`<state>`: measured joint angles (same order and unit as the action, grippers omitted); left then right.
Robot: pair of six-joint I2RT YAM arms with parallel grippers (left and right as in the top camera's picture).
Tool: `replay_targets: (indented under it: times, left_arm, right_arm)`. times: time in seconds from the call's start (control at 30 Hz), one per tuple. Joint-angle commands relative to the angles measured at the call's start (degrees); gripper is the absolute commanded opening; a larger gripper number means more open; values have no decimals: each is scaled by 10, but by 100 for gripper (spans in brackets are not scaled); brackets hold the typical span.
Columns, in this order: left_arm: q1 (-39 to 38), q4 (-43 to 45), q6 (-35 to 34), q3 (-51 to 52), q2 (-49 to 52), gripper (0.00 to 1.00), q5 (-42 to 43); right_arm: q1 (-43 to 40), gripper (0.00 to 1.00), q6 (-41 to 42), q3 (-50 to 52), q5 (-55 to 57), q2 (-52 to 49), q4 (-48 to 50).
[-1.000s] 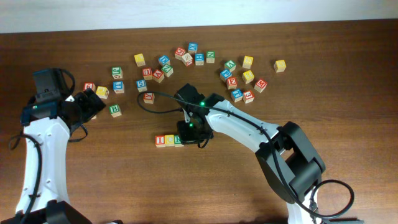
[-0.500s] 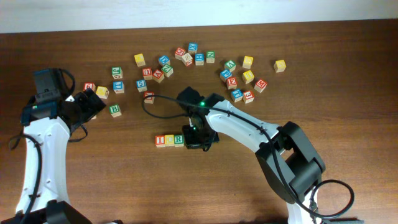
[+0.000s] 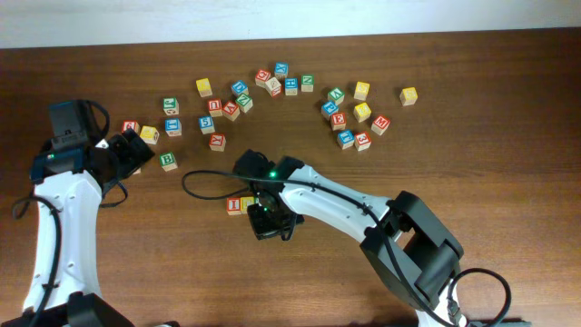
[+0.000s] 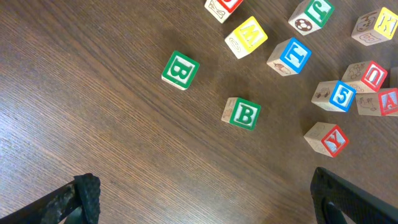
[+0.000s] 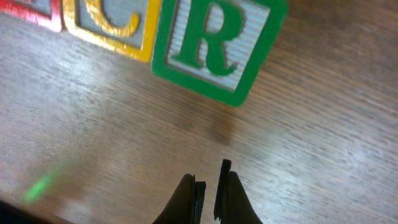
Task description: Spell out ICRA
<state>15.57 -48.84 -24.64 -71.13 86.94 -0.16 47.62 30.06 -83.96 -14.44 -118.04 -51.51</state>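
The red I (image 5: 28, 11), yellow C (image 5: 112, 23) and green R (image 5: 214, 40) stand side by side in a row in the right wrist view. The R sits slightly askew at the row's right end. My right gripper (image 5: 208, 177) is shut and empty, a short way in front of the R without touching it. From overhead, the I (image 3: 234, 206) and part of the C (image 3: 247, 202) show, while the right gripper (image 3: 270, 221) hides the R. A red cube that looks like an A (image 4: 388, 101) lies at the left wrist view's right edge. My left gripper (image 4: 211, 208) hangs open over bare wood.
Loose letter cubes lie scattered across the far half of the table (image 3: 508, 182), among them two green B cubes (image 4: 180, 68) (image 4: 242, 114), a yellow one (image 4: 249, 34) and a blue 5 (image 4: 333, 96). A black cable (image 3: 195, 182) loops left of the right arm.
My right gripper has slid left and toward the table's front, from beside the row's right end to just in front of it. It stays shut. The left arm has not moved.
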Motion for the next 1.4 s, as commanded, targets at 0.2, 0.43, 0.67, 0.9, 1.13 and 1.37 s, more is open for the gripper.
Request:
replay_targets:
  times: [0.2,0.43,0.67,0.9,1.13,1.37]
  left_arm:
    - [3,-1,-1,-2,2,99,4]
    - [3,-1,-1,-2,2,99,4]
    - [3,-1,-1,-2,2,99,4]
    - [3,-1,-1,-2,2,99,4]
    - [3,-1,-1,-2,2,99,4]
    - [3,-1,-1,-2,2,99,4]
  right_arm:
    - [1,4,5,11,16,-5,41]
    - [1,4,5,17,16,-5,66]
    - [1,4,5,17,16,-5,79]
    - [1,4,5,17,16,-5,92]
    - [1,4,5,17,16,-5,102]
    - [1,4,5,17,16,-5,106]
